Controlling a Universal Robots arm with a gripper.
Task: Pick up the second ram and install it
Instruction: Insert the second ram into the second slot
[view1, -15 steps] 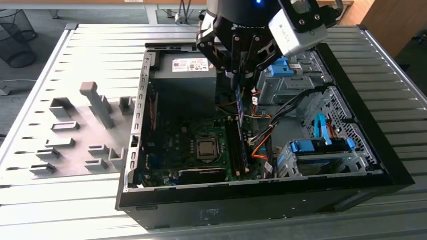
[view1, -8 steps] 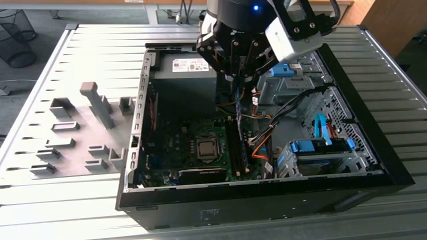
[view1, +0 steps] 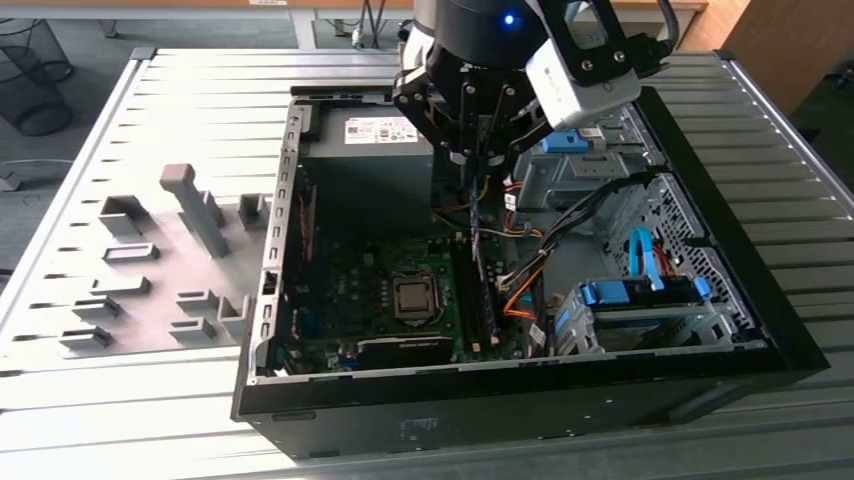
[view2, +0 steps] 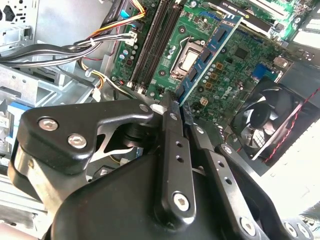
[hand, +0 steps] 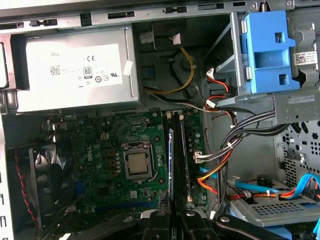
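At the exterior view's left, a set of grey plastic fixture blocks (view1: 160, 270) stands on the ribbed grey metal surface (view1: 80, 390), well apart from the arm. Next comes the open black desktop computer case (view1: 534, 410), lying on its side with its green motherboard (view1: 360, 290) facing up; the square silver processor socket (view1: 415, 297) sits near the board's middle, and the long black motherboard slots (view1: 477, 300) run just beside it toward the exterior view's right. Above the case's far part hangs the black arm's tool (view1: 470, 160), pointing down into the case over the far end of those slots. In the second wrist view the tool (view2: 176, 102) has its black fingers (view2: 170, 145) drawn narrow and closed on the second ram (view2: 210, 52), a long, thin, flat memory stick with a dark blue-green board and black chips; the stick juts out from the fingertips over the motherboard, apart from the slots (view2: 155, 42), which lie beside it. In the first wrist view the stick (hand: 171, 160) shows edge-on as a thin blue strip lined up along the slots (hand: 186, 160), and whether it touches one cannot be told. Farther toward the exterior view's right lie bundled orange and black cables (view1: 527, 280), then the blue plastic drive brackets (view1: 641, 290) in the grey metal drive cage.
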